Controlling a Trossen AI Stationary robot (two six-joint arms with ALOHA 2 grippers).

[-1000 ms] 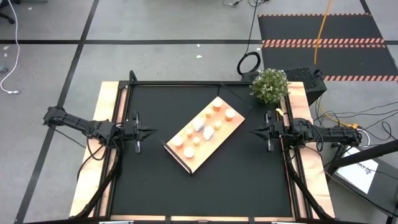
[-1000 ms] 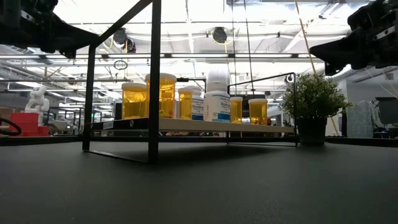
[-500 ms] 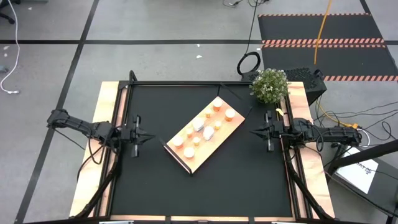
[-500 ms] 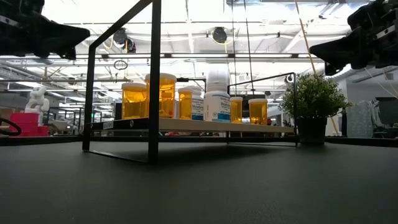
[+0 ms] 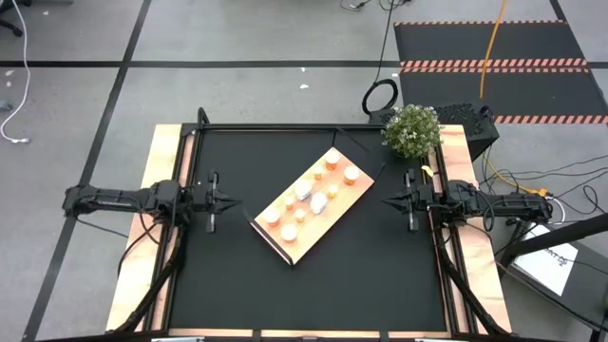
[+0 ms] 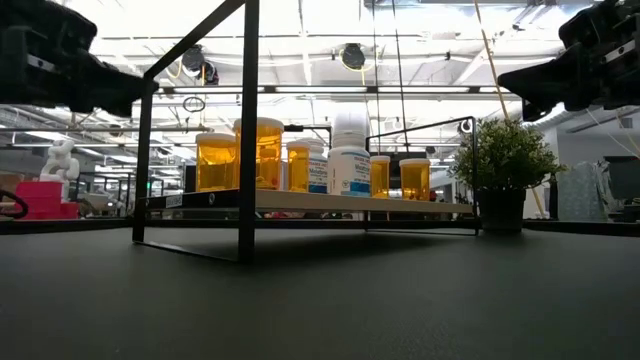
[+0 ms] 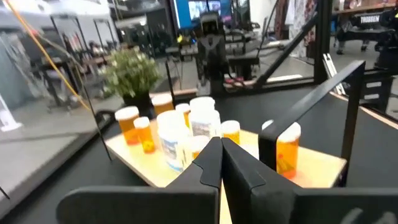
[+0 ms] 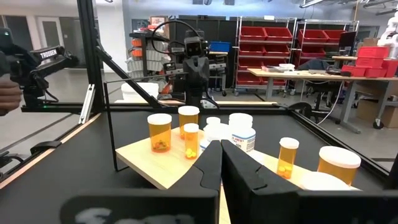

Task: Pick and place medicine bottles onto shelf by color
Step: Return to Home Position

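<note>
The black tabletop [image 5: 228, 285] has an arm coming in level from each side, tips aimed at the middle. The left end effector [image 5: 231, 200] hovers just left of the shelf's near end. Its fingers [image 7: 208, 163] are pressed together with nothing between them. The right end effector [image 5: 388, 200] hangs a little off the shelf's right side, also closed and empty, fingers [image 8: 210, 165] meeting at the tips.

The shelf [image 5: 321, 220] lies slantwise mid-tabletop, running near-left to far-right, with its dark lip [image 5: 269, 240] at the near-left end. From table height it stands raised on a thin black frame [image 6: 245, 130].

All the bottles stand upright on the shelf. The large orange bottles [image 6: 217, 162] are toward both ends, the white bottles [image 5: 304, 190] are in the middle, and smaller orange ones sit in between. The white ones carry blue-and-white labels [image 6: 350, 172], but the print is too small to read.

A potted plant [image 5: 411, 130] stands at the far right corner. Out in the room beyond, a black arm [image 8: 51, 56] bears white lettering reading TROSSEN, and racks of red bins [image 8: 267, 37] line the back.
</note>
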